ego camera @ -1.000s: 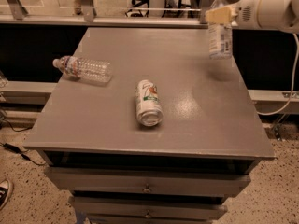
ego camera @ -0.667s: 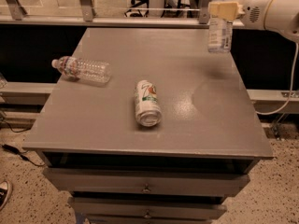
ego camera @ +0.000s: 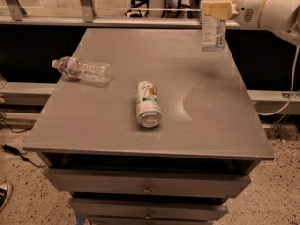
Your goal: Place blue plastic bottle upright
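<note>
The end effector (ego camera: 216,8) sits at the upper right of the camera view, at the tip of a white arm (ego camera: 269,11) that reaches in from the right edge. Its cream-coloured fingers are closed around the upper part of the blue plastic bottle (ego camera: 213,33), just under the cap, so the bottle is firmly gripped. The bottle hangs straight down from the end effector, upright, its white label facing the camera. Its base is over the far right corner of the grey bench (ego camera: 201,121); whether the base touches the surface or hangs just above it cannot be told.

Well apart from the end effector, to its left and nearer the camera, a white-green can (ego camera: 148,104) lies on its side near the middle of the bench, one end turned toward the camera. Farther left again, a clear ribbed bottle (ego camera: 84,70) lies on its side near the left edge of the bench, its cap pointing away from the end effector. Neither touches the gripped bottle or the other.
</note>
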Robot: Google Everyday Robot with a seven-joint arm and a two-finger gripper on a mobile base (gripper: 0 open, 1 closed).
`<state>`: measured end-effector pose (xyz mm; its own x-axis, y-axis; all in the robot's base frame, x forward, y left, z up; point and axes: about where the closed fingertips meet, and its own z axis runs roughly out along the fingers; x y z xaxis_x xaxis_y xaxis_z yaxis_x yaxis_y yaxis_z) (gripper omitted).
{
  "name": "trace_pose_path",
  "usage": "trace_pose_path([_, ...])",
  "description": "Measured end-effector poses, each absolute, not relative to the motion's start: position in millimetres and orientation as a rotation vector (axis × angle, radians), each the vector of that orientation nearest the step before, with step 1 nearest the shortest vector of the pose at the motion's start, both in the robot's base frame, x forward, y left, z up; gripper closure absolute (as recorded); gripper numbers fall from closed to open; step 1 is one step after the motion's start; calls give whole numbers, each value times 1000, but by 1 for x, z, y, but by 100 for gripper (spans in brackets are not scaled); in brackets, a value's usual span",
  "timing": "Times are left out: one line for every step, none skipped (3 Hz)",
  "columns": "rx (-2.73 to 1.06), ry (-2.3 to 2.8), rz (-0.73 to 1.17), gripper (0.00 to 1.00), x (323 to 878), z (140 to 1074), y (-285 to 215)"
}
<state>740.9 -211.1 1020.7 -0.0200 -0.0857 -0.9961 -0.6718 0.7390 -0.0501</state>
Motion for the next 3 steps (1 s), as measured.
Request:
trace_pose_path([-852, 1300, 566, 100, 724, 1017, -188])
trace_pose_path([-992, 1173, 509, 100, 714, 1012, -180])
trace_pose_path([-1132, 1076, 440, 100, 702, 998, -176])
